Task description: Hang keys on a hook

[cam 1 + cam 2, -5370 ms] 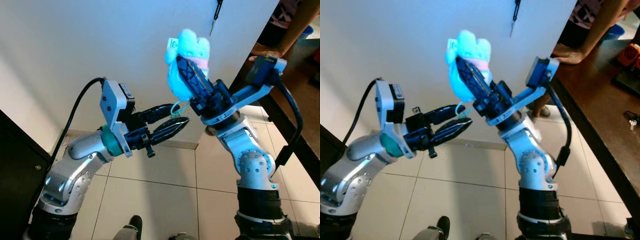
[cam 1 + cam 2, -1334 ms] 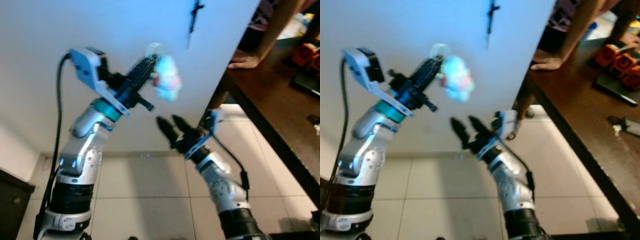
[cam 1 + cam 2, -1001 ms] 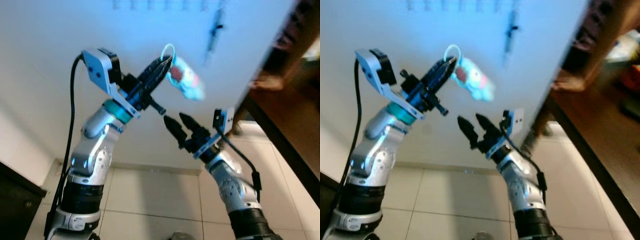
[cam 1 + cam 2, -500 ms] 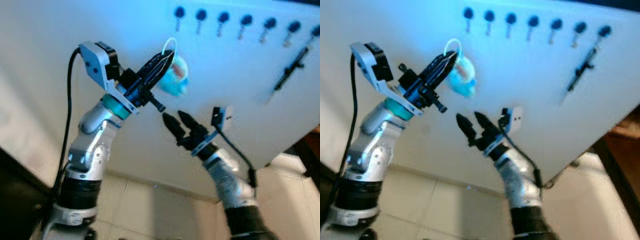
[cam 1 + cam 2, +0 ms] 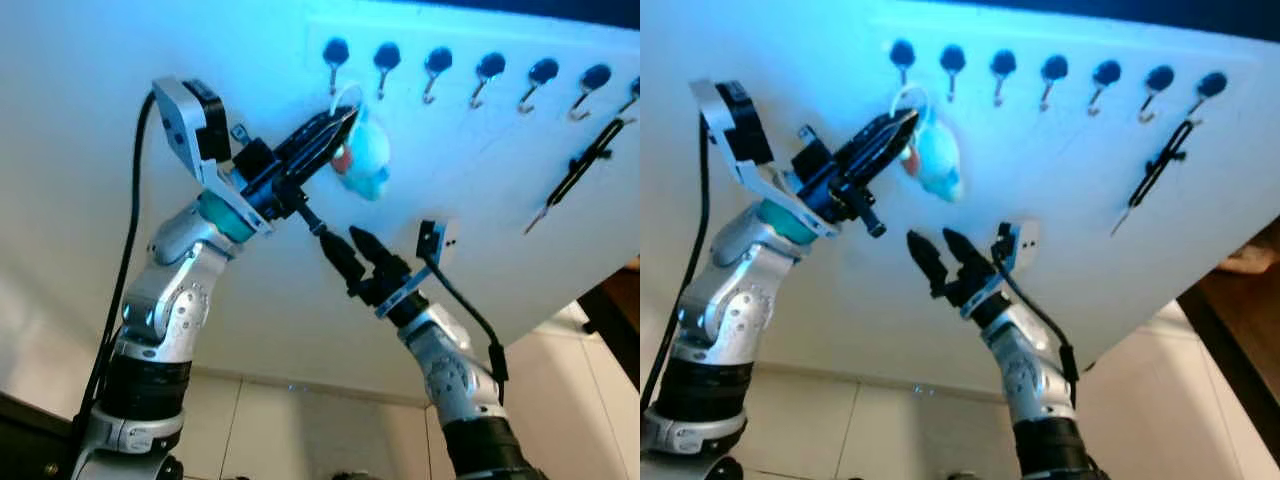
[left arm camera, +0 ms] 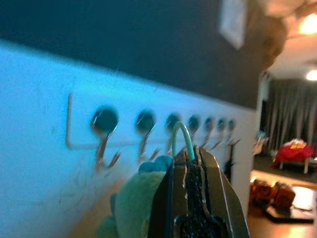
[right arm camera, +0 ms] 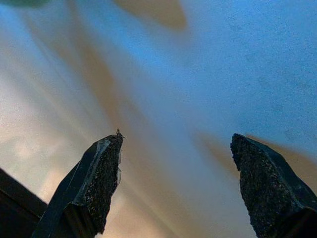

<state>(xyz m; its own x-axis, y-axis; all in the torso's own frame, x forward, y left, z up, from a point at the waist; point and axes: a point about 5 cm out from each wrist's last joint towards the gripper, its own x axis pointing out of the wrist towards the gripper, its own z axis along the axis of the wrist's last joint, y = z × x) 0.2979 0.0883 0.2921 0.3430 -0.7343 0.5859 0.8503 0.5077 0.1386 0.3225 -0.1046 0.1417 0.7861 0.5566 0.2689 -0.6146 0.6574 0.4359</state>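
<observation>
The left gripper (image 5: 335, 125), pinching the pale green loop of the fluffy turquoise plush keychain (image 5: 362, 160), has risen over the last second until the loop sits just below the leftmost of the dark-capped metal wall hooks (image 5: 335, 55). The keychain is now within reach of hooking on. The right gripper (image 5: 347, 248) hangs lower, fingers spread and holding nothing.
</observation>
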